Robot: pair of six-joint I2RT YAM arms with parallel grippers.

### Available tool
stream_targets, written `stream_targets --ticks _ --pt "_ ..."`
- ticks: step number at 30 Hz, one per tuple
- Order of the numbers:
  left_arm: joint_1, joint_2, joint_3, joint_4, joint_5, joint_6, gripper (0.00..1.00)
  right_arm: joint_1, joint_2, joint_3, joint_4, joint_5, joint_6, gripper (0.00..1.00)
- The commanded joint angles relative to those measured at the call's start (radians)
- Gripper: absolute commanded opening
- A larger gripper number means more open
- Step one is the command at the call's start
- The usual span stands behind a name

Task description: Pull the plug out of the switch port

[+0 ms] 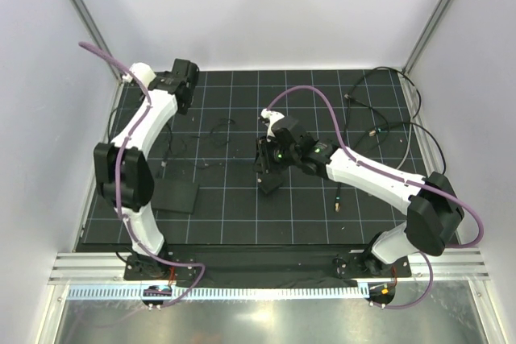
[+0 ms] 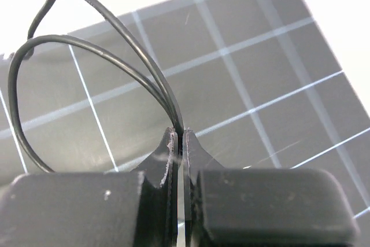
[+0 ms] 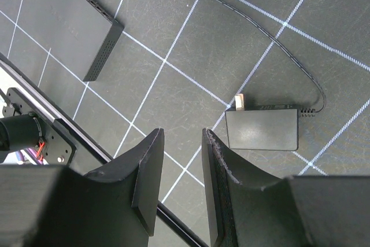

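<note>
The switch, a flat matte-black box (image 1: 176,196), lies at the near left of the mat and also shows in the right wrist view (image 3: 75,21). I cannot make out its port or a plug in it. My left gripper (image 1: 185,102) is at the far left of the mat, well away from the switch. In the left wrist view it (image 2: 178,134) is shut on a thin black cable (image 2: 115,24) that loops up from the fingertips. My right gripper (image 1: 264,165) hovers at the middle of the mat. In the right wrist view it (image 3: 182,134) is open and empty.
A smaller black square block (image 1: 270,185) with its own thin lead (image 3: 277,33) lies just under the right gripper, also in the right wrist view (image 3: 263,128). Loose black cables (image 1: 379,122) lie at the far right. Thin wire (image 1: 216,128) trails across the mat's middle left.
</note>
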Motion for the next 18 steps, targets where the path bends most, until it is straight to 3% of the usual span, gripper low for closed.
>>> stream_targets --ticks 1,5,9,12,14,17,18 --pt "-0.018 -0.09 -0.056 0.201 -0.252 0.145 0.0 -0.004 -0.046 -0.008 0.036 -0.008 0.015 0.39" --pt "-0.023 -0.167 -0.13 0.371 -0.225 0.24 0.0 -0.003 -0.043 -0.008 0.036 -0.012 0.021 0.39" --pt "-0.023 -0.252 -0.199 0.529 -0.104 0.311 0.0 -0.003 -0.045 -0.011 0.036 -0.014 0.029 0.39" --pt "-0.021 -0.351 -0.323 0.89 0.1 0.453 0.0 -0.003 -0.046 -0.012 0.031 -0.014 0.035 0.39" --pt "-0.021 -0.408 -0.435 1.014 0.167 0.48 0.0 -0.003 -0.049 -0.014 0.027 -0.012 0.037 0.39" --pt "-0.021 -0.496 -0.467 0.932 0.129 0.275 0.0 -0.001 -0.06 -0.02 0.024 -0.005 0.04 0.39" --pt "-0.021 -0.505 -0.451 0.792 0.115 0.215 0.0 -0.003 -0.062 -0.02 0.024 -0.005 0.041 0.39"
